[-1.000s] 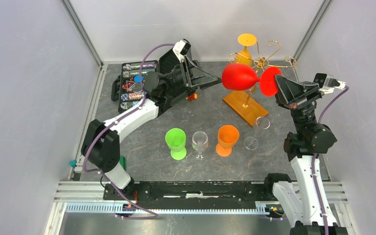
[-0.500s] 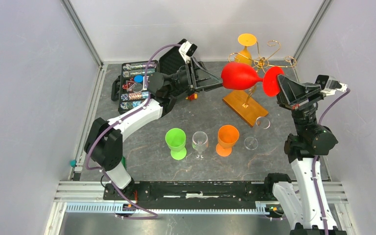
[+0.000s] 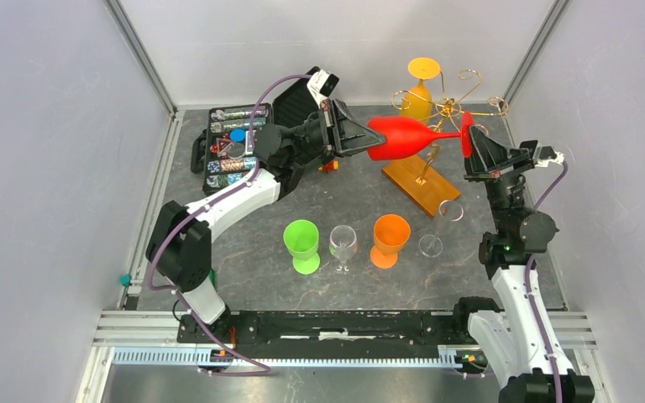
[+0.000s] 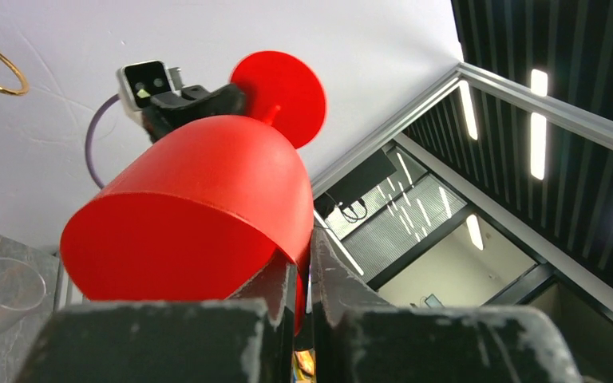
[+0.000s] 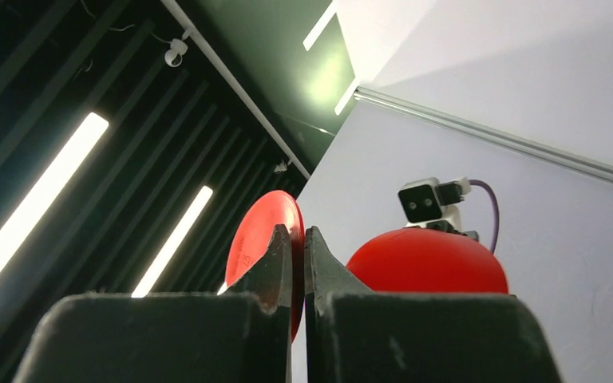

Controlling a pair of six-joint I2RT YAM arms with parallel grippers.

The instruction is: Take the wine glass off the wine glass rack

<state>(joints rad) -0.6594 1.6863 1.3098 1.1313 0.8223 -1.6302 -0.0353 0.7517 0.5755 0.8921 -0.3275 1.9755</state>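
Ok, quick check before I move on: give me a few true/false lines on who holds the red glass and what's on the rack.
The red wine glass lies sideways in the air between both claws. True.
The left claw grips its foot. False: it pinches the bowl's rim; the right claw holds the foot.
A yellow glass hangs foot-up at the wine glass rack. True.
The green cup is tipped over. False: it stands upright.
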